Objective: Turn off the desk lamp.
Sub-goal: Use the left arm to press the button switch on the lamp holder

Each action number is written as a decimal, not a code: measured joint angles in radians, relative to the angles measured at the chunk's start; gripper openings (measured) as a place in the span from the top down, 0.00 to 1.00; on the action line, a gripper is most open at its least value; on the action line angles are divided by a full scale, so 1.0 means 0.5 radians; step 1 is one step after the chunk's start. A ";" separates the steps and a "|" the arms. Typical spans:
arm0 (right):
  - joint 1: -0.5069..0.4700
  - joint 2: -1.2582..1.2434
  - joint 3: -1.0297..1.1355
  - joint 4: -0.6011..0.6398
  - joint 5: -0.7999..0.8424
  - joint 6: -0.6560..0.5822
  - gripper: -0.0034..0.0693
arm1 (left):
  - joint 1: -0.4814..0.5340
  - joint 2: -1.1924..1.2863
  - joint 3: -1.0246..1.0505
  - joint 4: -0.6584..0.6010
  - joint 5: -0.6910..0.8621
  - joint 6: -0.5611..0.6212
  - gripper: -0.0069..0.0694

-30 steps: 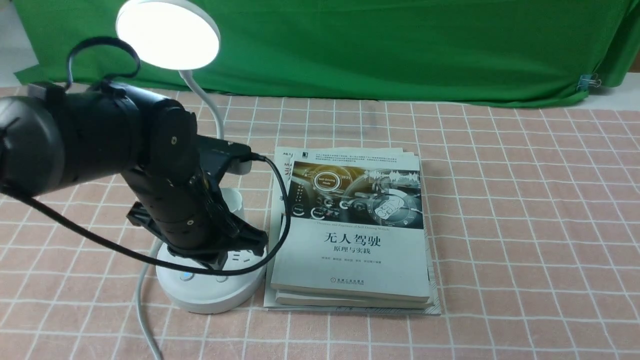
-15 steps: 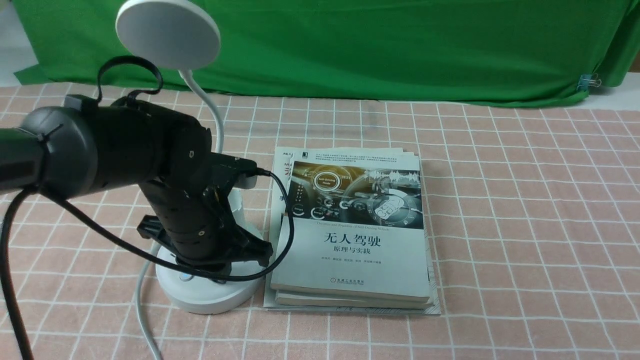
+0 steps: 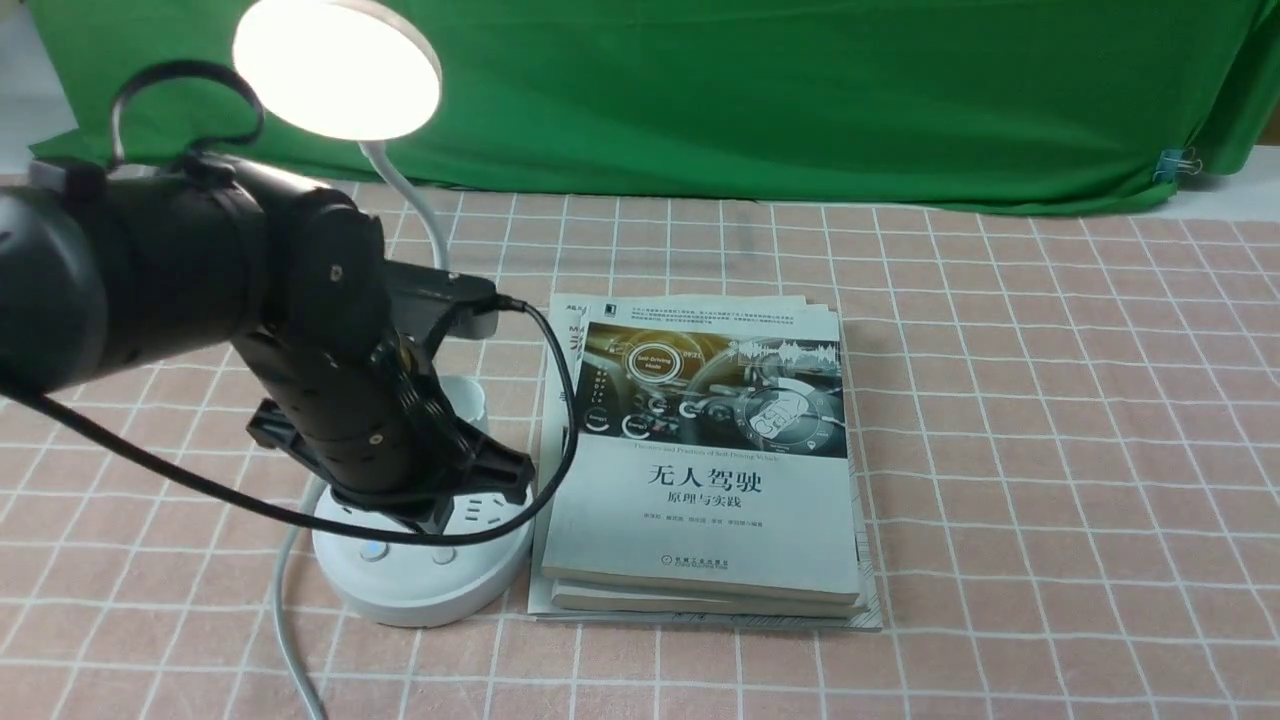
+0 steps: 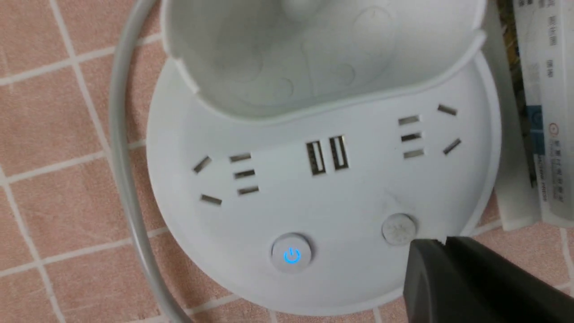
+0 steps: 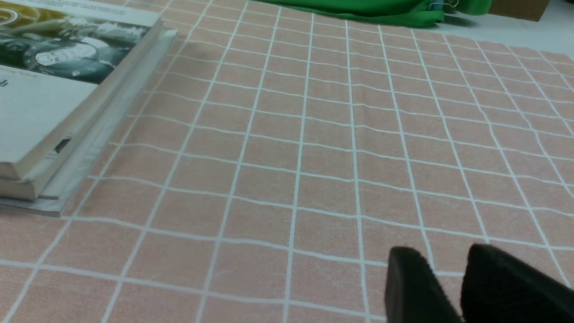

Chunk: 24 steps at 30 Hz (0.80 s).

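The desk lamp's round head [image 3: 337,68] glows warm, high at the left rear of the front view. Its white base [image 3: 420,590] sits left of the books. In the left wrist view the base [image 4: 314,215] shows sockets, a blue-lit power button [image 4: 291,255] and a grey round button [image 4: 398,229], with the cup [image 4: 314,54] behind them. My left gripper [image 4: 444,242] is shut, its tips just beside the grey button and slightly above the base. It hangs over the base in the front view [image 3: 440,515]. My right gripper [image 5: 444,252] is slightly open and empty, well above the cloth.
A stack of books [image 3: 705,460] lies right beside the lamp base, also in the right wrist view [image 5: 54,89]. The lamp's white cord [image 3: 285,620] runs toward the front edge. A green cloth [image 3: 800,100] hangs at the back. The pink checked tablecloth [image 3: 1050,450] covers the table.
The lamp head was lit white, went dark half a second ago, and now glows warm. My left arm dipped toward the base and has risen again.
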 joint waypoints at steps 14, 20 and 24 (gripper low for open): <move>0.000 0.000 0.000 0.002 0.000 0.000 0.62 | 0.000 0.229 0.000 0.000 -0.058 0.000 0.90; 0.000 0.000 0.000 0.002 0.000 0.000 0.62 | 0.000 0.187 0.000 0.016 -0.044 0.000 0.90; 0.000 0.000 0.000 0.002 0.000 0.000 0.62 | 0.000 -0.038 0.002 0.024 0.097 0.000 0.90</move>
